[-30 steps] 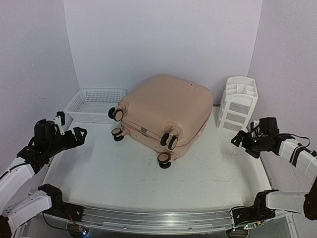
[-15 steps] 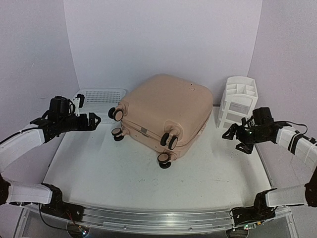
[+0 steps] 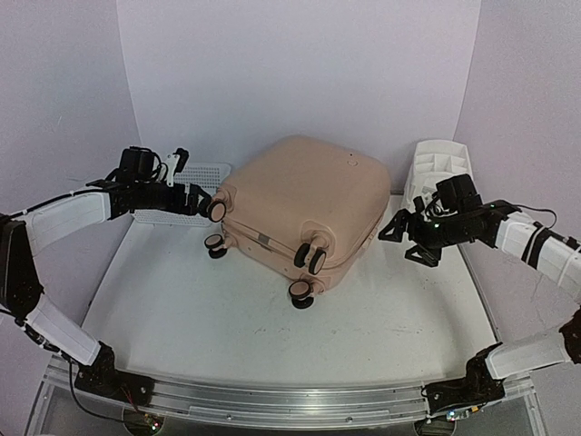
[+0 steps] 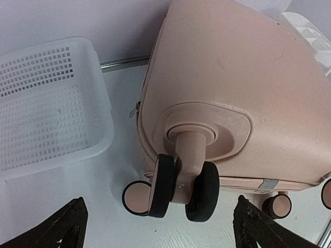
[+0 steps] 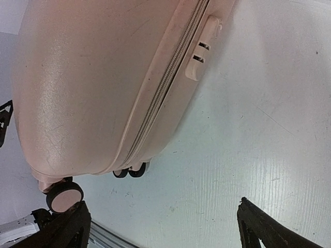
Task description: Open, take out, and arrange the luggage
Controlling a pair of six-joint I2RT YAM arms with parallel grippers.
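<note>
The peach-pink luggage [image 3: 304,204] lies closed on its side in the middle of the table, caster wheels [image 3: 310,260] toward me. My left gripper [image 3: 198,198] is open and empty, right beside its upper left wheel [image 4: 183,188], which fills the left wrist view between the fingers [image 4: 62,230]. My right gripper [image 3: 399,241] is open and empty, just off the luggage's right side. The right wrist view shows the zipper seam [image 5: 165,88] and the lock block [image 5: 199,54].
A white mesh basket [image 3: 182,186] sits at the back left, behind my left arm; it also shows in the left wrist view [image 4: 49,108]. A white drawer organizer [image 3: 440,182] stands at the back right, behind my right arm. Walls close in left, right and behind.
Both arms have swung up and inward toward the luggage: the left gripper to its upper left wheel, the right gripper to its right side. The luggage has not moved.
</note>
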